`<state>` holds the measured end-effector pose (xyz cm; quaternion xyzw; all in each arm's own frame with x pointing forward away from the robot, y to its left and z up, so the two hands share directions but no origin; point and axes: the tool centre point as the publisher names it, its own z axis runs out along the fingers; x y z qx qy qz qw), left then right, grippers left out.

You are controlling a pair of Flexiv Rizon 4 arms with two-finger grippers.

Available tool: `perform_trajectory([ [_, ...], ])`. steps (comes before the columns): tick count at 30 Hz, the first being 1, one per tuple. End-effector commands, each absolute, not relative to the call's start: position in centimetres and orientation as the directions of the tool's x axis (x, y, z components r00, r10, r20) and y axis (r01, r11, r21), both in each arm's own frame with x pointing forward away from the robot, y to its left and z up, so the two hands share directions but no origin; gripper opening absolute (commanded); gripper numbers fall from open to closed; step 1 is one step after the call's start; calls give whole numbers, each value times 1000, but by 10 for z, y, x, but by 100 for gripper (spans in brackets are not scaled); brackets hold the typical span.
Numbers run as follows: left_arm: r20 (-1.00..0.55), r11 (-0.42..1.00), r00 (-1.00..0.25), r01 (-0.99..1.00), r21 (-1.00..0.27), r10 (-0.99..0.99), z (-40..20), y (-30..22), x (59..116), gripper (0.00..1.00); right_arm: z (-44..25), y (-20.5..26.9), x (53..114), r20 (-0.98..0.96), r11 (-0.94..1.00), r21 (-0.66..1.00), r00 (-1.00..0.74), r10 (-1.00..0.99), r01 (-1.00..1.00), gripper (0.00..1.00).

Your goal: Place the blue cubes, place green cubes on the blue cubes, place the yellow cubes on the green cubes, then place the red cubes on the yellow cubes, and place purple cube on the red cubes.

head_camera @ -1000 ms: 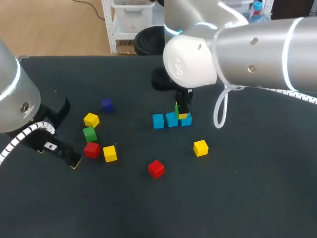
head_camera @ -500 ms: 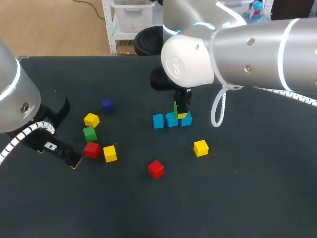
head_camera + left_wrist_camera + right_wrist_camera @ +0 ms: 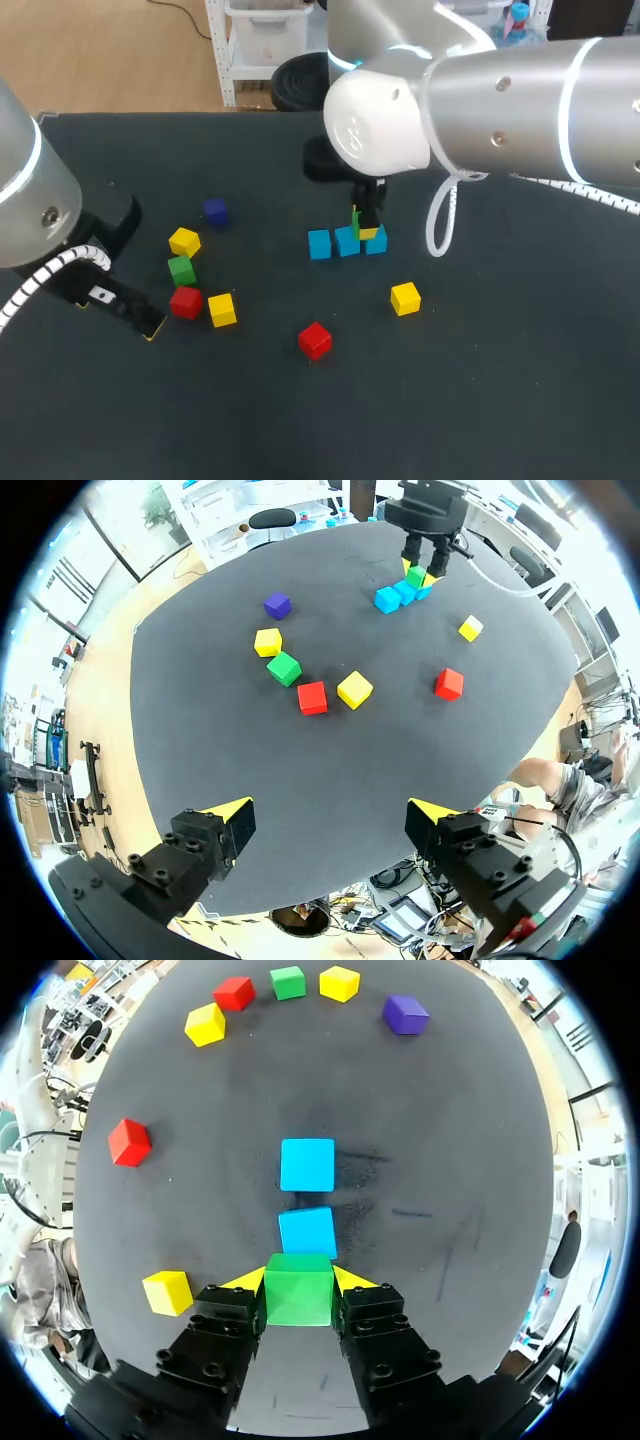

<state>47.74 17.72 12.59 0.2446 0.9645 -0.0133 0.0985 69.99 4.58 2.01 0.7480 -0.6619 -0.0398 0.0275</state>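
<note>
Right wrist view: the right claw (image 3: 299, 1280) clamps a green cube (image 3: 299, 1298) from both sides. Just ahead on the worktop (image 3: 450, 1160) sits the nearer blue cube (image 3: 307, 1232), then the farther blue cube (image 3: 307, 1164), with a purple cube (image 3: 405, 1014) far beyond. The left claw (image 3: 330, 825) gapes wide, holding nothing, well short of a red cube (image 3: 312, 697).
</note>
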Motion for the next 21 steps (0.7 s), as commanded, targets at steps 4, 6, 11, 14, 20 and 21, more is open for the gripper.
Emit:
perform_trajectory([
  [4,-197,879,-860,477,20,471,125,178,478,100,19,48,702,-21,-126,103,124,-992,-987,6],
  [6,-197,879,-860,477,20,471,125,178,478,100,18,48,702,-20,-126,105,124,-992,-987,8],
  [11,-197,879,-860,477,20,471,125,178,478,100,17,47,702,-18,-121,109,120,-993,-987,9],
  [14,-197,879,-860,477,20,471,125,178,478,100,17,47,703,-17,-121,107,120,-993,-987,11],
  [20,-197,879,-860,477,20,471,125,178,478,100,17,47,704,-17,-121,106,120,-993,-987,13],
  [21,-197,879,-860,477,20,471,125,178,478,100,17,47,704,-18,-121,106,119,-993,-987,14],
])
